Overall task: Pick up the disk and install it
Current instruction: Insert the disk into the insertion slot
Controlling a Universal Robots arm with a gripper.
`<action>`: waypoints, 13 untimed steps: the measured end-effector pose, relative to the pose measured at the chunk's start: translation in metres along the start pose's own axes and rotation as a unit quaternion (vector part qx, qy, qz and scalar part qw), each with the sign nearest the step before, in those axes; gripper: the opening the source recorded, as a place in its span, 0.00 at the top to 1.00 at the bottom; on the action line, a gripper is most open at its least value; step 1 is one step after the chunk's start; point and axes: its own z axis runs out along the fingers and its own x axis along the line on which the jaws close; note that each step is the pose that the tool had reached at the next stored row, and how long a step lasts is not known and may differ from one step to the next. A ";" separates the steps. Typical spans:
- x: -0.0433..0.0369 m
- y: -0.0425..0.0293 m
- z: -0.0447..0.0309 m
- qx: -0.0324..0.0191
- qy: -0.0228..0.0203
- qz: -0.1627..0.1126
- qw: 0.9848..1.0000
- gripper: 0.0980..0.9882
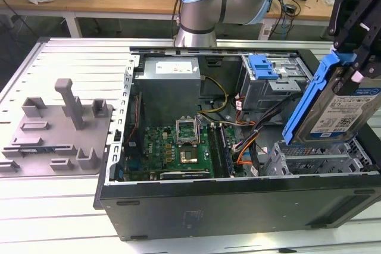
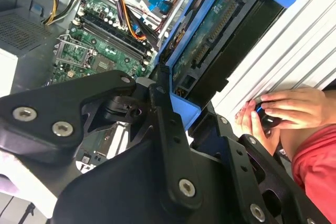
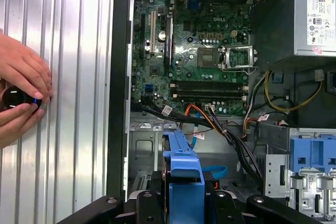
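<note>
In the exterior view the disk (image 1: 344, 116), a silver hard drive with a white-and-blue label in a blue carrier bracket (image 1: 305, 104), hangs tilted at the view's right. It is above the metal drive cage (image 1: 315, 160) of the open computer case. My gripper (image 1: 352, 57) is shut on the disk's upper end. The second wrist view looks along the black fingers (image 2: 167, 129) to the disk's green circuit side (image 2: 209, 43). In the first wrist view the blue carrier (image 3: 183, 169) sits between my fingers, over the cage (image 3: 146, 145).
The open black case (image 1: 238, 206) holds a motherboard (image 1: 184, 144), a grey power supply (image 1: 169, 84), loose cables (image 1: 253, 132) and a bay with a blue latch (image 1: 264, 66). A grey fixture plate (image 1: 56, 132) lies at the exterior view's left. A person's hands (image 3: 21, 98) hold a black knob beside the case.
</note>
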 end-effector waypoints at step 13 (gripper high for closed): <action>0.0001 -0.0009 0.0039 0.000 0.000 -0.001 1.000 0.70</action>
